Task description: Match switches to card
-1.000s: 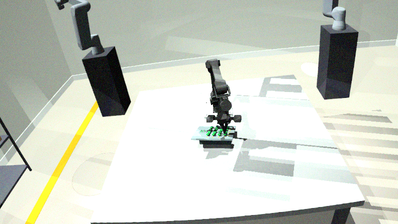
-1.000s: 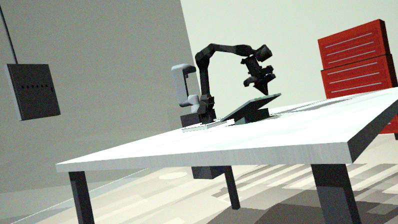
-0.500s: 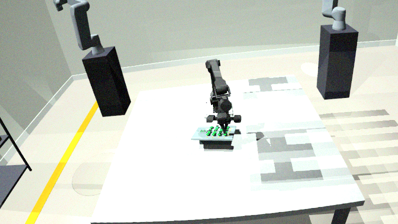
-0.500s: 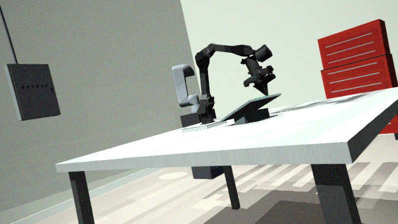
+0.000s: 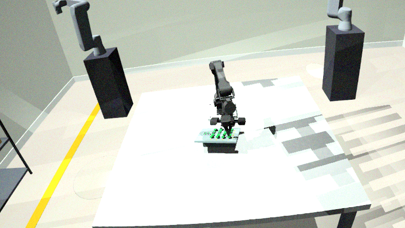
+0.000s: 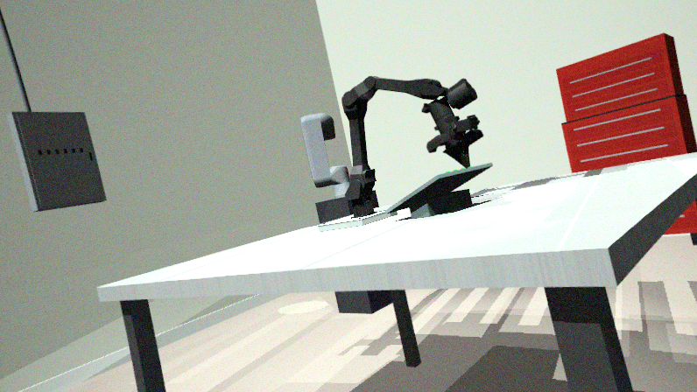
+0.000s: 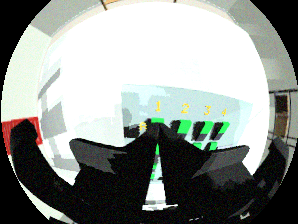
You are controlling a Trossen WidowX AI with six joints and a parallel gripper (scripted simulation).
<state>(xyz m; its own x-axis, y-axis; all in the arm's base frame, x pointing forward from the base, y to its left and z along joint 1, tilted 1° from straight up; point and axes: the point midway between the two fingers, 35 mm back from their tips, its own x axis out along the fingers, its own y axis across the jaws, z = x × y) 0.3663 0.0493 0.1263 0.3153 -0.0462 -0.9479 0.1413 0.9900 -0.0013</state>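
Note:
The tilted switch panel (image 5: 200,139) (image 6: 480,168) (image 7: 142,98) carries a grid of green and dark grey switches. My gripper (image 5: 229,134) (image 6: 468,165) (image 7: 157,125) is shut and empty. Its tips (image 7: 157,121) are at the column 1 switch of row A, touching it or just above; I cannot tell which. The column 2 switch (image 7: 184,126), column 3 switch (image 7: 203,129) and column 4 switch (image 7: 220,130) of that row show beside the tips. The fingers hide much of the other rows. The small card (image 5: 207,133) is too small to read in the top view and hidden in the wrist view.
The panel rests on a dark stand (image 5: 222,146) on the white table (image 5: 170,181). Two grey arms on dark pedestals (image 5: 109,84) (image 5: 343,63) stand beyond the table. A red cabinet (image 6: 624,116) stands behind it in the exterior view. Patchy shadows cross the table.

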